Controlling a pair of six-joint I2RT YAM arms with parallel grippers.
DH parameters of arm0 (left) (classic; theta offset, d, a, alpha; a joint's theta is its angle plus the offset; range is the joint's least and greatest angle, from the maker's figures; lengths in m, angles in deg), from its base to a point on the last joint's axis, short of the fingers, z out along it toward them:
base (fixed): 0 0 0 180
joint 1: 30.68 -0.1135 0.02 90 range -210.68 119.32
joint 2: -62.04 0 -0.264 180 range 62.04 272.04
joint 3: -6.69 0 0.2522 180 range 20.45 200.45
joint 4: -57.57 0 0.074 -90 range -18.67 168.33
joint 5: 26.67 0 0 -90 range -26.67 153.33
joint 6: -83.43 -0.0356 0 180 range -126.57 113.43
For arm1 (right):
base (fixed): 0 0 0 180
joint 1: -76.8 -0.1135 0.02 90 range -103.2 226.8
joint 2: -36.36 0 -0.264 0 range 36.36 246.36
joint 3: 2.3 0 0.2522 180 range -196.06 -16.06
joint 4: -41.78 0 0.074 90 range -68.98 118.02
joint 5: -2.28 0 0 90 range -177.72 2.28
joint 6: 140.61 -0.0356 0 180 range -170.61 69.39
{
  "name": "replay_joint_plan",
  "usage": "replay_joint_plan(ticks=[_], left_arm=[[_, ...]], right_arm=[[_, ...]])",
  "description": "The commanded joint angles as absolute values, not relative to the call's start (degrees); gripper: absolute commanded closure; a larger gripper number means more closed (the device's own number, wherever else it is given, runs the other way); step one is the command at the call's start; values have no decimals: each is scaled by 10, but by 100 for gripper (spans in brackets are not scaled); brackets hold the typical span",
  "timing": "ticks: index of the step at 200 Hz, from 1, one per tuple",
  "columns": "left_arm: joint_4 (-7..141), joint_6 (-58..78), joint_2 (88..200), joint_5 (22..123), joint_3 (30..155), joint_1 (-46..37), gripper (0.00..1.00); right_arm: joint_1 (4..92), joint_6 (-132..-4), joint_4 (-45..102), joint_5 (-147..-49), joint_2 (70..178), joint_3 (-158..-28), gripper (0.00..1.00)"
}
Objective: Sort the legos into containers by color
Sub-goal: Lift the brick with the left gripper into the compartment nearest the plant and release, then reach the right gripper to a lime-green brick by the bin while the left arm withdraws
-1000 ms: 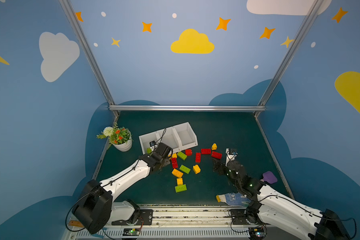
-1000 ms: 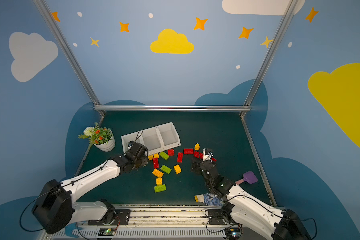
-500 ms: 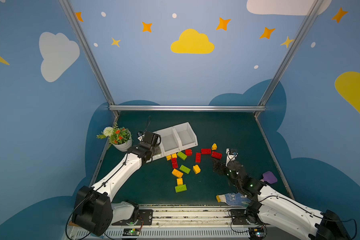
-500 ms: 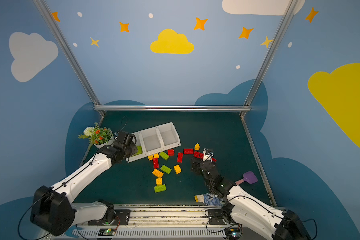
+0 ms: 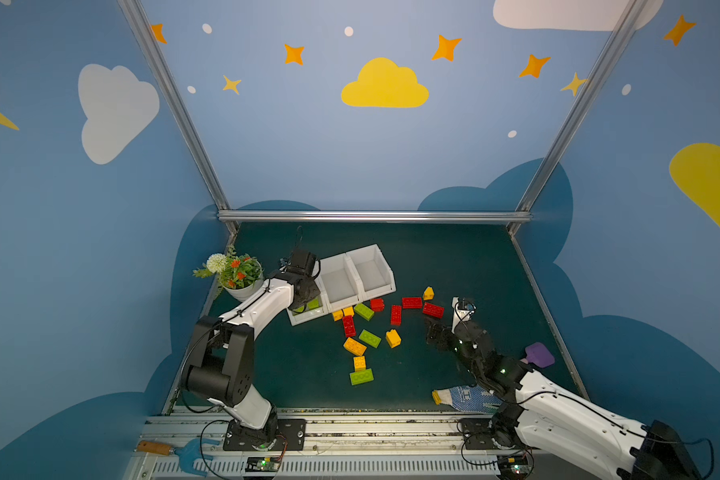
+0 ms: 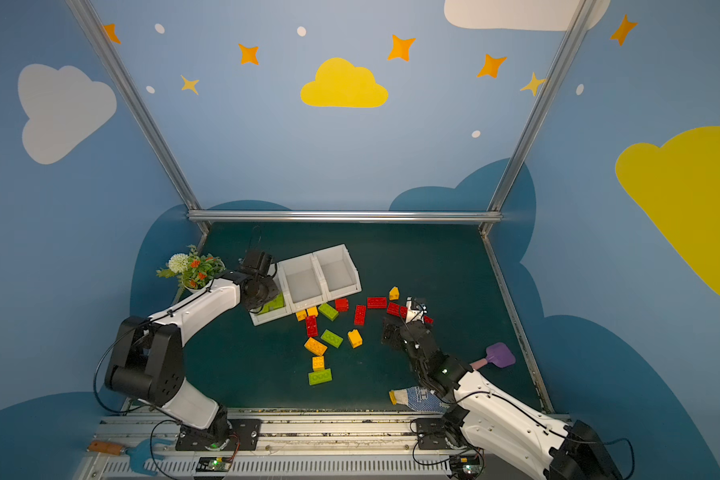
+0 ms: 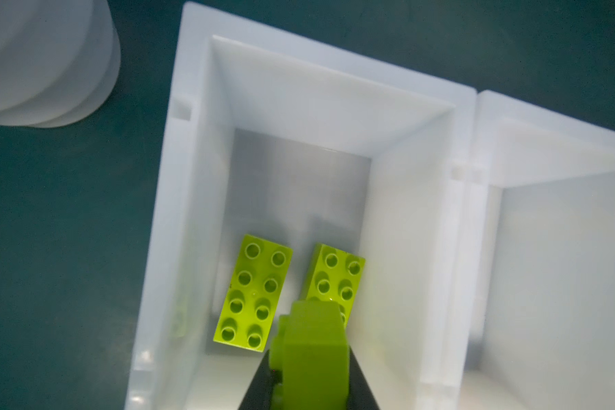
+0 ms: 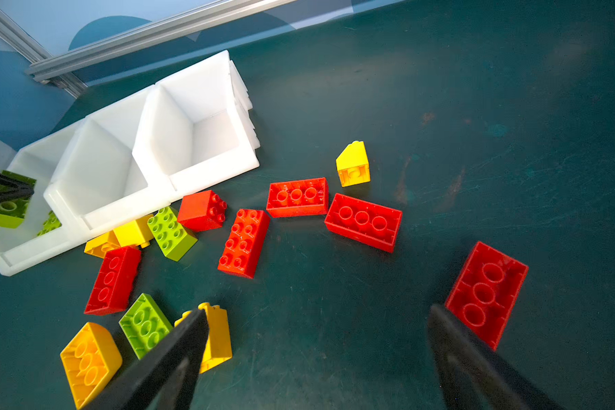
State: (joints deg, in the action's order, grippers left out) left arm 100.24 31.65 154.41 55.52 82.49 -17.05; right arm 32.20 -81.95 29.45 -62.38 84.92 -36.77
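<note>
Three white containers stand joined in a row at the back left. My left gripper hangs over the leftmost one, shut on a lime green lego. Two more green legos lie flat on that bin's floor. Red, yellow and green legos are scattered on the mat in front of the bins. My right gripper is open and low over bare mat, between a yellow lego and a red one.
A white flower pot stands just left of the bins. A purple scoop and a blue-dotted glove lie near my right arm. An aluminium rail closes off the back of the mat.
My left gripper has carried the green lego from the edge of the pile leftward to above the leftmost container. The right arm has stayed still.
</note>
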Motion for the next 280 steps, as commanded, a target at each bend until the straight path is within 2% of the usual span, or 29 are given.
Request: replay_joint_plan(ticks=[1, 46, 80, 106, 117, 131, 142, 198, 234, 280], left_arm=[[1002, 320, 1552, 570, 841, -175, 70], [1027, 329, 1537, 571, 860, -177, 47], [1049, 336, 1476, 593, 860, -174, 46], [1059, 325, 1392, 615, 837, -172, 40], [1068, 321, 1352, 622, 826, -171, 38], [1084, 309, 1302, 627, 813, -171, 36], [1092, 292, 1261, 633, 800, -171, 35], [1133, 199, 1079, 646, 740, -171, 20], [1137, 177, 1013, 668, 706, -171, 17], [1124, 173, 946, 664, 674, -171, 13]], right_arm=[[324, -826, 284, -639, 857, -394, 6], [322, -804, 275, -702, 877, -418, 6], [299, -801, 240, -702, 930, -462, 7], [272, -777, 211, -723, 995, -517, 10], [265, -756, 191, -748, 1032, -551, 15], [262, -714, 175, -816, 1076, -597, 35], [259, -697, 155, -846, 1106, -629, 41], [258, -604, 102, -966, 1257, -737, 43], [258, -572, 70, -963, 1355, -813, 44], [266, -564, 67, -938, 1425, -870, 38]])
